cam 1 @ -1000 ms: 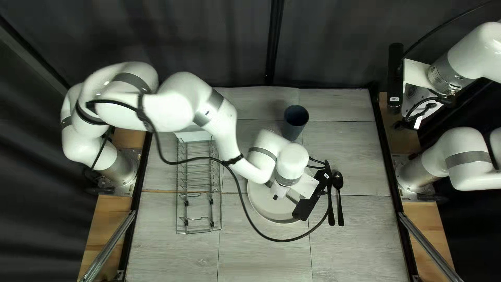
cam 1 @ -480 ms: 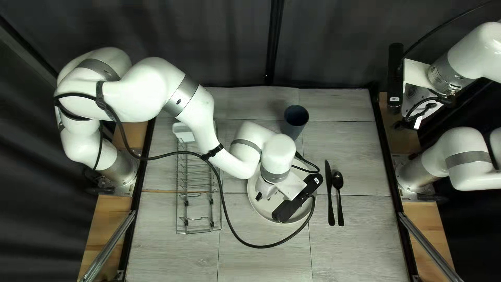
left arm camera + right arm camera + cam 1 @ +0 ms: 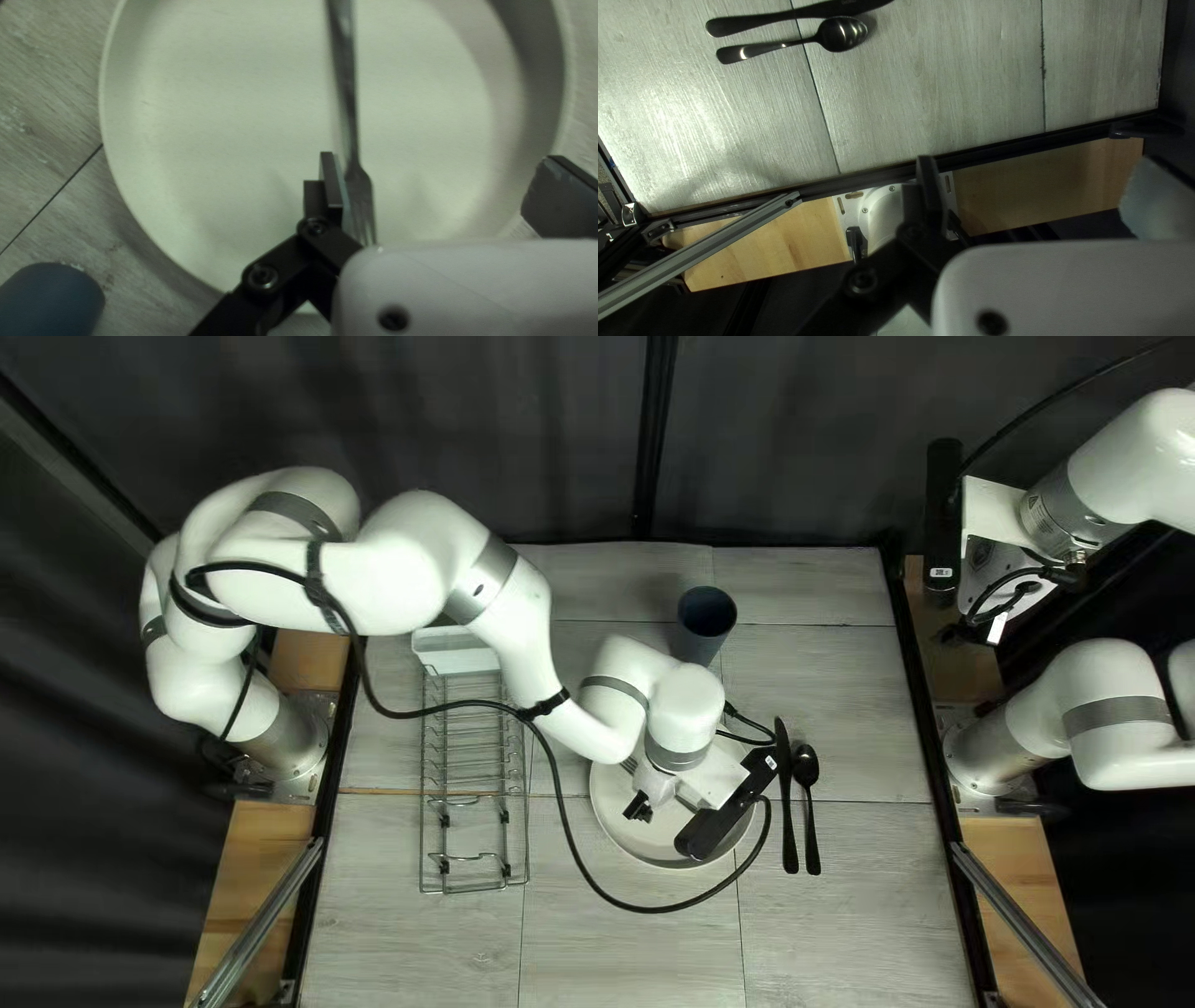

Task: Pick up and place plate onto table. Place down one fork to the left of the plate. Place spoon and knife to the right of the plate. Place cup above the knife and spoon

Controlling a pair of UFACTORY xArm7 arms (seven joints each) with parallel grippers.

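In the top left view my left gripper is low over the pale plate. In the left wrist view that gripper is open; the metal fork runs across the plate between its fingers, close beside one and far from the other. A black knife and spoon lie side by side right of the plate. The dark blue cup stands beyond the plate, left of the knife. My right gripper is raised over the table's right edge; in its wrist view the gripper is open and empty.
A wire dish rack with a pale holder at its far end stands left of the plate. The left arm's black cable loops over the rack and around the plate's near side. Metal rails run beside the table.
My left gripper first shifted left over the plate, then came partway back to the right. The right arm, cup, knife and spoon have stayed put.
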